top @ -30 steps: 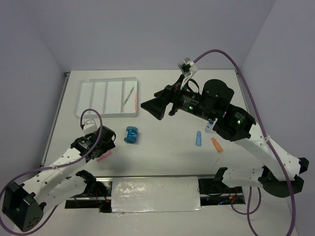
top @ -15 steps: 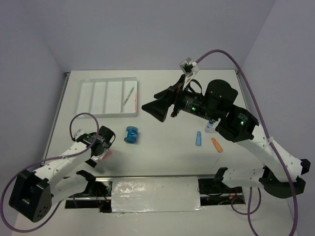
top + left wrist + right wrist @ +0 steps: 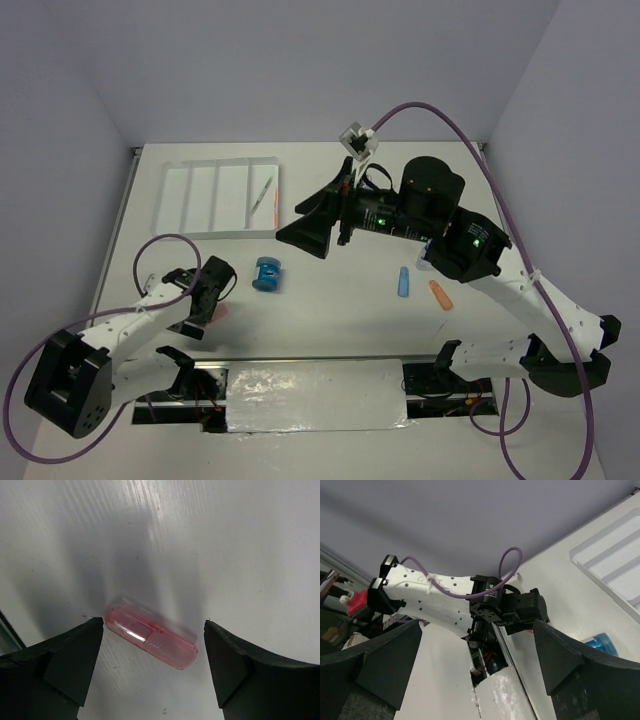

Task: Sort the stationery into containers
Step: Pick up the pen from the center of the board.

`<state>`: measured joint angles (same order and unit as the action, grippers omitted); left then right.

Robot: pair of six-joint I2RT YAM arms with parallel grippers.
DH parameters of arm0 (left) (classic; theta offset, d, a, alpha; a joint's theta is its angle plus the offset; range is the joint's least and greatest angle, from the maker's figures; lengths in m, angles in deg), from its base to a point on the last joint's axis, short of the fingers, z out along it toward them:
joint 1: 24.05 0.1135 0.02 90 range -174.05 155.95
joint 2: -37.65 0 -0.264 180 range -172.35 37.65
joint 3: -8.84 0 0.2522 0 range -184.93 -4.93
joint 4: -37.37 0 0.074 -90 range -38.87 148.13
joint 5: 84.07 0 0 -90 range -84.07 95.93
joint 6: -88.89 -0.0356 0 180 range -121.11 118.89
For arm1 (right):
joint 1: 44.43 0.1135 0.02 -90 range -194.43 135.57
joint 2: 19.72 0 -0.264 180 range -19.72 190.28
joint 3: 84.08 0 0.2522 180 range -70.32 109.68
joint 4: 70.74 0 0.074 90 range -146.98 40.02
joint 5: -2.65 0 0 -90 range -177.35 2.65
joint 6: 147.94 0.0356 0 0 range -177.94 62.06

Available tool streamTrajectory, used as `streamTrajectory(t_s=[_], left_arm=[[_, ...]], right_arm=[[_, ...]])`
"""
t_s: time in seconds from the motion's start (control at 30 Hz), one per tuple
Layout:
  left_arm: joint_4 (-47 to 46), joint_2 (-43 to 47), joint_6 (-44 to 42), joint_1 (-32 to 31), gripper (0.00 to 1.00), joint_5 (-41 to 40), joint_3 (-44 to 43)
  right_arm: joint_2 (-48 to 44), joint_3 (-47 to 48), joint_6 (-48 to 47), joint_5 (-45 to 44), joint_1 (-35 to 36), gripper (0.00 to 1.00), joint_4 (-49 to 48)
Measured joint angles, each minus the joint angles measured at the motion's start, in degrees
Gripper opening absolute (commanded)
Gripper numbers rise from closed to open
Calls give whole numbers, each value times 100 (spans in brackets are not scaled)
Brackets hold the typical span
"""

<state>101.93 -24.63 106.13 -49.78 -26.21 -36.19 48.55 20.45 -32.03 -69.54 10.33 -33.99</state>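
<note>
A short pink stubby piece [image 3: 150, 639] lies on the table between the open fingers of my left gripper [image 3: 152, 672]; in the top view it shows as a pink spot [image 3: 222, 312] beside that gripper [image 3: 212, 300] at the front left. My right gripper [image 3: 305, 225] is open, empty and raised above the table's middle. The white four-compartment tray [image 3: 200, 198] at the back left holds a thin grey-green pen [image 3: 262, 192] and an orange pen [image 3: 272, 202] in its right compartment. A blue spool [image 3: 267, 273], a blue stub [image 3: 403, 282] and an orange stub [image 3: 440, 294] lie on the table.
The right wrist view shows my left arm [image 3: 445, 595], the tray's corner [image 3: 615, 570] and the blue spool [image 3: 600, 644]. A purple cable [image 3: 470, 130] arcs over the right arm. A gap with electronics [image 3: 315, 395] runs along the table's front edge.
My left gripper has dropped lower toward the front left, over the pink piece. My right gripper has swung a little left and tilted.
</note>
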Motion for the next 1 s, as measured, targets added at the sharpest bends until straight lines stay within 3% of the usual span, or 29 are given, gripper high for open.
streamTrajectory(t_s=[0.17,0.43,0.57,0.8,0.9,1.0], left_arm=[[-249,-345,96,0,88,160,0],[-385,-505,-33,4,65,227,4],[-417,-546,-85,4,63,219,4],[-568,-527,-234,4,71,223,2],[-688,-452,-334,7,83,262,15],[-804,-374,-402,11,84,363,33]], right_arm=[[-87,-20,0,28,0,100,0],[-518,-448,-7,155,0,100,-76],[-601,-601,-28,83,-28,100,-66],[-881,-966,-26,-9,-378,100,-22],[-981,-1097,-4,-9,-527,100,-24],[-1010,-1163,9,-7,-586,100,-24]])
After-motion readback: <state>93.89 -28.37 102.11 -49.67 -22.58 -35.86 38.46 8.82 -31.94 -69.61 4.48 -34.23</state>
